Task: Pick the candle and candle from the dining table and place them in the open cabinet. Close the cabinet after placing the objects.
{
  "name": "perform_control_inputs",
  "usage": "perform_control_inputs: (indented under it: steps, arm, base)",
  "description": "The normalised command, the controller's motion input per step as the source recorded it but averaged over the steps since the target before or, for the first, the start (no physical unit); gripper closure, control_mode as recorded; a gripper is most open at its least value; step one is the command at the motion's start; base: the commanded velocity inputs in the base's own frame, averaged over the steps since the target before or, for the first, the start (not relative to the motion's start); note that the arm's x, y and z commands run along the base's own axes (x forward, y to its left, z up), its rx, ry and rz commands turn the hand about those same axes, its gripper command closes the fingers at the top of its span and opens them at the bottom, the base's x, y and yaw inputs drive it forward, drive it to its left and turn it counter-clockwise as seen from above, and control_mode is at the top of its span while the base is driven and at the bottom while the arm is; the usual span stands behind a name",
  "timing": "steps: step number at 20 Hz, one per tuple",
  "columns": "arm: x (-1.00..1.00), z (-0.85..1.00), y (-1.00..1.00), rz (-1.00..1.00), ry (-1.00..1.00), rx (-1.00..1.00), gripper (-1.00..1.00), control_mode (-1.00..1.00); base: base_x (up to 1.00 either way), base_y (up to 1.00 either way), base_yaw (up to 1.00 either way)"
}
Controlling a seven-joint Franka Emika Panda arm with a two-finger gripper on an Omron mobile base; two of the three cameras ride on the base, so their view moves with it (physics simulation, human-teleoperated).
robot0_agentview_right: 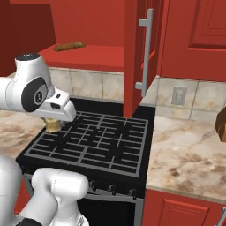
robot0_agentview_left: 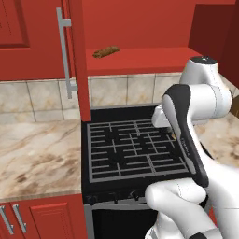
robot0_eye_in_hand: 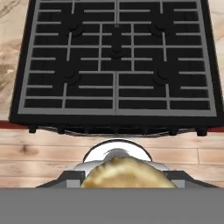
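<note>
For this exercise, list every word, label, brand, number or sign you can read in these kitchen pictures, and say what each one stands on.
None: nothing in these pictures can be read.
The stove, its knobs, the red cabinet door, the wall outlet and the stone countertop carry no lettering.
A small round mark on the arm's dark joint is too blurred to read.

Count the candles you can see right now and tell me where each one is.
1. A golden-tan candle sits in the end effector, held over the stove; it also peeks out beneath the hand in the right base view. A second candle may be hidden.
</note>
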Motion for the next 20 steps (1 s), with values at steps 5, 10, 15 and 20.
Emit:
perform_control_inputs:
  steps: [5, 10, 15, 20]
  arm:
    - [0.35, 0.8, 0.0, -0.04, -0.03, 0.0, 1.0, -1.0]
    - [0.66, 0.56, 0.0, -0.05, -0.15, 0.0, 1.0, -1.0]
    - [0.43, 0.56, 0.0, -0.02, -0.19, 0.0, 1.0, -1.0]
    - [0.05, 0.48, 0.0, 0.0, -0.31, 0.0, 1.0, -1.0]
  base:
    - [0.0, 0.0, 0.0]
    - [0.0, 0.0, 0.0]
    - [0.0, 0.0, 0.0]
    - [0.0, 0.0, 0.0]
